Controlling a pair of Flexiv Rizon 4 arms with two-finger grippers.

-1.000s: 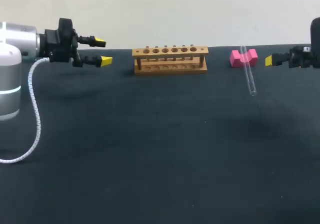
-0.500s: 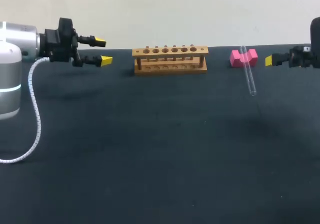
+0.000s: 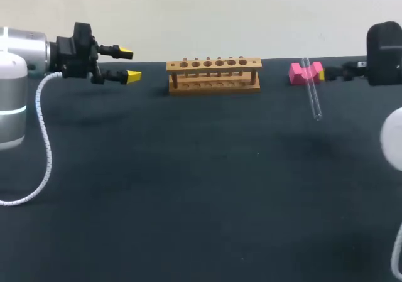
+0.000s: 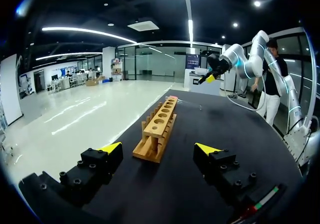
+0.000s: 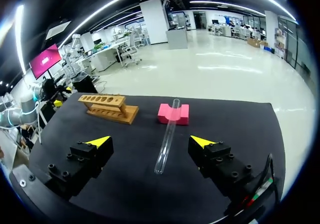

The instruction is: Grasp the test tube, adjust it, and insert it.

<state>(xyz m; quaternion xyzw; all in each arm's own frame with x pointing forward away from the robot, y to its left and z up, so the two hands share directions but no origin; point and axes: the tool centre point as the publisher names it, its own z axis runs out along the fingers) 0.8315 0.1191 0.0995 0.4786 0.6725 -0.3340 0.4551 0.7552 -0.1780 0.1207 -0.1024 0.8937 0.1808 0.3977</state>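
A clear test tube (image 3: 311,95) lies slanted, its far end resting in the notch of a pink block (image 3: 306,73) and its near end on the dark table. A wooden rack (image 3: 213,75) with a row of holes stands at the back middle. My right gripper (image 3: 322,75) hovers just right of the pink block. In the right wrist view that gripper (image 5: 150,141) is open, and the tube (image 5: 167,136) runs ahead of it between the fingers, untouched, up to the block (image 5: 173,114). My left gripper (image 3: 129,65) hangs open left of the rack; its own view has the gripper (image 4: 159,148) facing the rack's end (image 4: 160,119).
The table's far edge (image 3: 151,62) runs just behind the rack and the block. A white cable (image 3: 43,137) hangs from my left arm over the table's left side. My right arm's white body (image 3: 392,137) stands at the right edge.
My right arm has swung inward, and its gripper has moved left until it is next to the pink block. The left arm, tube and rack have stayed put.
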